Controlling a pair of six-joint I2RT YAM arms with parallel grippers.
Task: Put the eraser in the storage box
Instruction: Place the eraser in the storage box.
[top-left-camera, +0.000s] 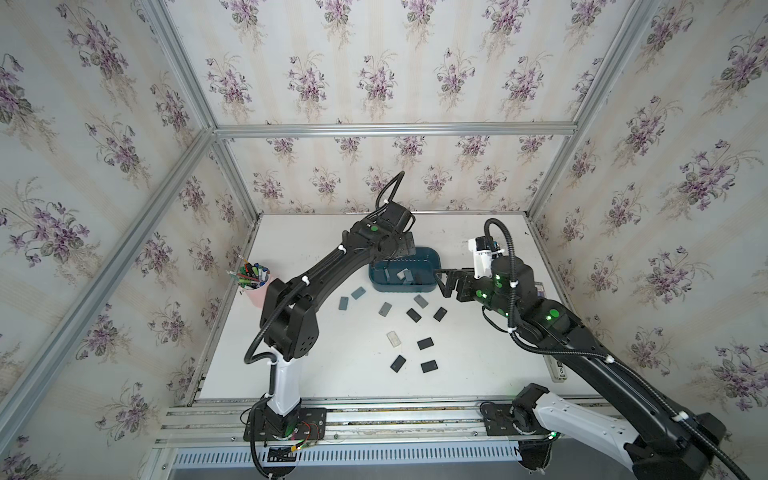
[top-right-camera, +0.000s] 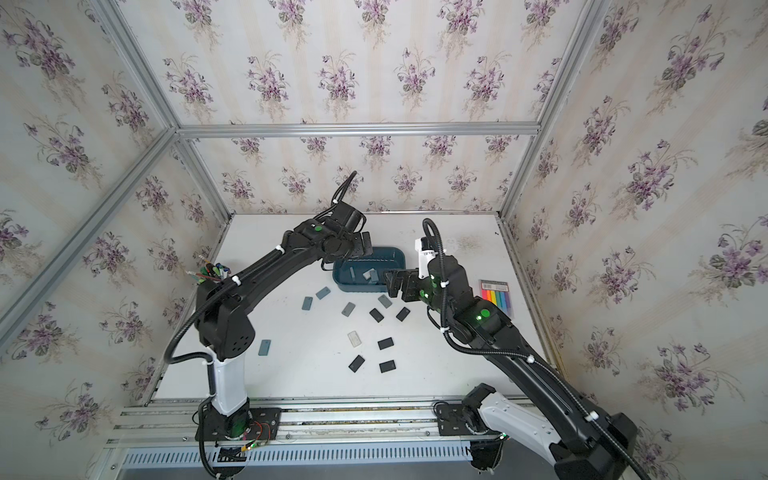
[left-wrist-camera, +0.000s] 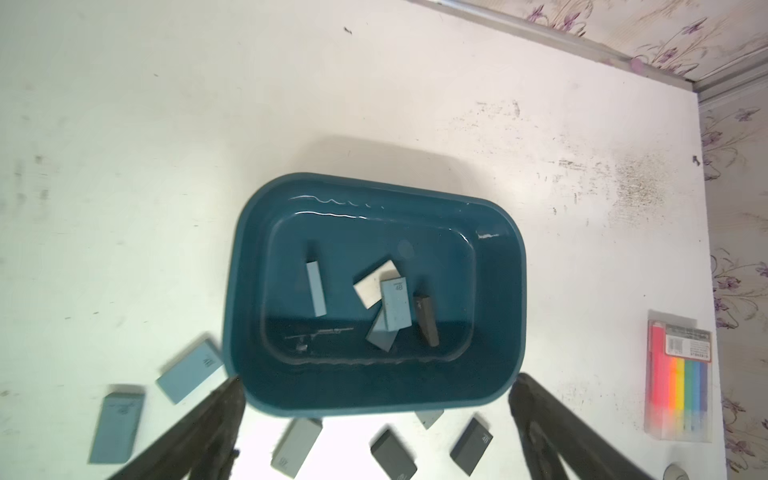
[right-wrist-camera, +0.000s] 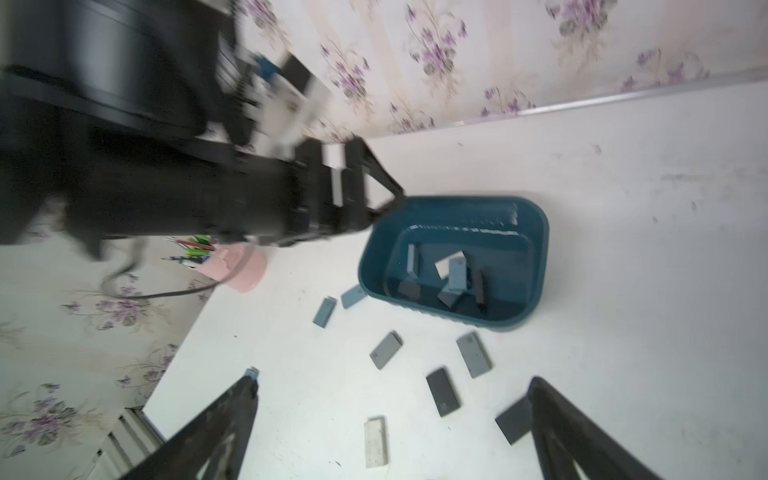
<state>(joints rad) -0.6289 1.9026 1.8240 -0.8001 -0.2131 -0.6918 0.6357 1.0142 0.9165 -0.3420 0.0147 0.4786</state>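
Some erasers (left-wrist-camera: 316, 286) are sitting in the storage box (left-wrist-camera: 496, 299), loose erasers (top-left-camera: 424, 343) lying outside, left gripper (left-wrist-camera: 376, 378) and right gripper (right-wrist-camera: 393, 381) hanging open, empty.

The storage box (top-left-camera: 395, 287) sits on the table (top-left-camera: 332, 374), toward its far edge, with several erasers (left-wrist-camera: 397, 305) in it. Loose erasers (top-left-camera: 424, 343) lie scattered before the box. A pen cup (top-left-camera: 258, 293) stands at the left edge and a flat pack (top-right-camera: 496, 296) lies near the right edge.

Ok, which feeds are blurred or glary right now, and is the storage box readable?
Right wrist view: left arm smeared by motion blur, storage box soft but readable. Left wrist view: erasers in the box sharp, thin white glare streaks on its inner wall. Both top views: evenly lit, sharp, box small.
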